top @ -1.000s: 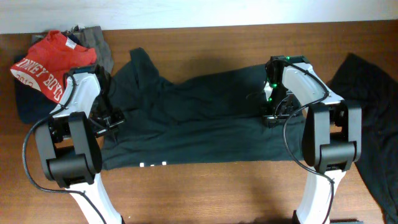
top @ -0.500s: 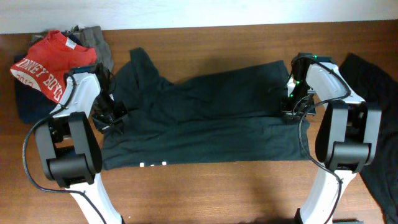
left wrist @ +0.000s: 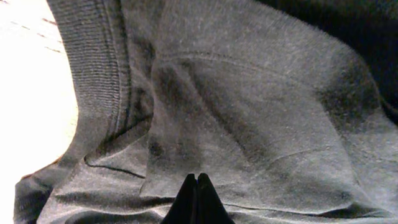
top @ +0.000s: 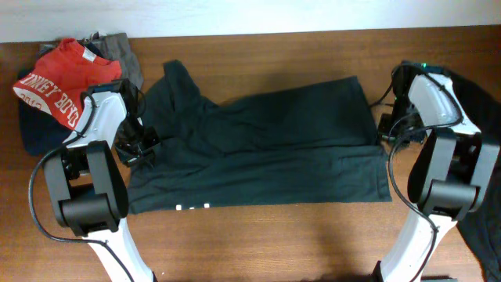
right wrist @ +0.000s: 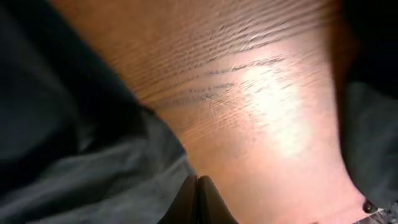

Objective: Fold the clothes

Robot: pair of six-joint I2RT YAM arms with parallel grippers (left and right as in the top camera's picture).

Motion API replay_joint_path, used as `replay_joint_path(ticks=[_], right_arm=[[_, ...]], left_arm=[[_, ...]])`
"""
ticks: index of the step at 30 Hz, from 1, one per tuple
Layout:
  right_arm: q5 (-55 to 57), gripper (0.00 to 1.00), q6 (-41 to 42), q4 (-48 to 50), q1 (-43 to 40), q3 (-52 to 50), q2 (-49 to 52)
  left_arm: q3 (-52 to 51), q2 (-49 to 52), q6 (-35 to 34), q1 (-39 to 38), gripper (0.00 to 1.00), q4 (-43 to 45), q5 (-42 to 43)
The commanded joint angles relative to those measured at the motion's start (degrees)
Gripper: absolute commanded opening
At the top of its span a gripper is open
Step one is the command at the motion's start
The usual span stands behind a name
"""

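Observation:
The black T-shirt (top: pixel 258 149) lies spread across the middle of the table, with a bit of white lettering (top: pixel 192 207) at its front edge. My left gripper (top: pixel 137 147) is at its left edge. In the left wrist view the fingers (left wrist: pixel 197 178) are shut, with the tips pressed into the shirt's fabric (left wrist: pixel 249 112). My right gripper (top: pixel 385 135) is at the shirt's right edge. In the right wrist view its fingers (right wrist: pixel 196 180) are shut right at the edge of the fabric (right wrist: pixel 74 155), over bare wood (right wrist: pixel 261 93).
A pile at the back left holds a red garment with white lettering (top: pixel 63 78), a grey one (top: pixel 121 48) and a navy one (top: pixel 35 129). Another dark garment (top: pixel 470 102) lies at the right edge, behind my right arm.
My right gripper has moved right and drawn the shirt's right side out with it, flattening the fabric. My left gripper has hardly moved.

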Motion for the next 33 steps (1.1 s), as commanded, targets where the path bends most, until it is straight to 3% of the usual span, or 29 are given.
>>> replay_joint_path(ticks=[1,2,3,4,5,6,7,8,9,12,19,29,33], right_arm=[[-4.6,0.11,1.6,-2.7,0.3,6.5,-6.6],[-6.8,0.21,1.6,-3.0,0.3,7.6,-8.0],[-7.9,0.46,1.6,-3.0,0.3,8.0,-8.7],[-9.4,0.80,1.6,-2.7,0.3,8.3,-9.8],[-9.7,0.95,1.6,-2.6,0.3,8.3,-10.1],[-10.3,0.99,1.6,-2.5,0.3,8.3,-10.2],[-11.0,0.99,1.6,-2.5,0.3,8.3,-10.1],[-11.3,0.99,1.6,-2.5,0.3,8.3,-10.0],[-11.7,0.99,1.6,-2.3,0.3,8.3,-9.9],[-15.5,0.99,1.5,0.2,0.3,8.3,-9.9],[-23.1,0.99,-3.0,13.7,0.3,8.3,-9.7],[-25.7,0.99,-3.8,34.4,1.6,8.3,-4.0],[-23.8,0.99,-6.6,40.3,2.6,8.3,-0.8]], left_arm=[[2.6,-2.8,1.1,-0.2,0.01,-0.6,-0.5],[3.0,-4.1,1.1,-0.5,0.01,-0.5,-0.5],[3.3,-5.3,1.4,-0.9,0.00,-0.1,-0.8],[3.6,-7.2,2.2,-1.7,0.01,1.0,-1.0],[3.7,-8.2,2.2,-2.2,0.01,1.9,-1.0],[3.8,-9.2,2.2,-2.7,0.08,2.9,-0.9],[3.8,-10.1,2.2,-3.1,0.51,4.3,-0.4],[3.8,-10.5,2.2,-3.4,0.80,4.8,0.4],[3.8,-10.9,2.1,-3.7,0.99,5.3,1.8],[3.8,-10.8,2.2,-4.0,0.99,8.8,11.6],[3.8,-9.0,2.1,-4.0,0.99,19.5,19.4],[3.8,-3.0,-4.9,-8.3,0.99,31.1,18.9],[3.8,-0.4,-6.9,-9.4,0.99,33.1,12.4]])
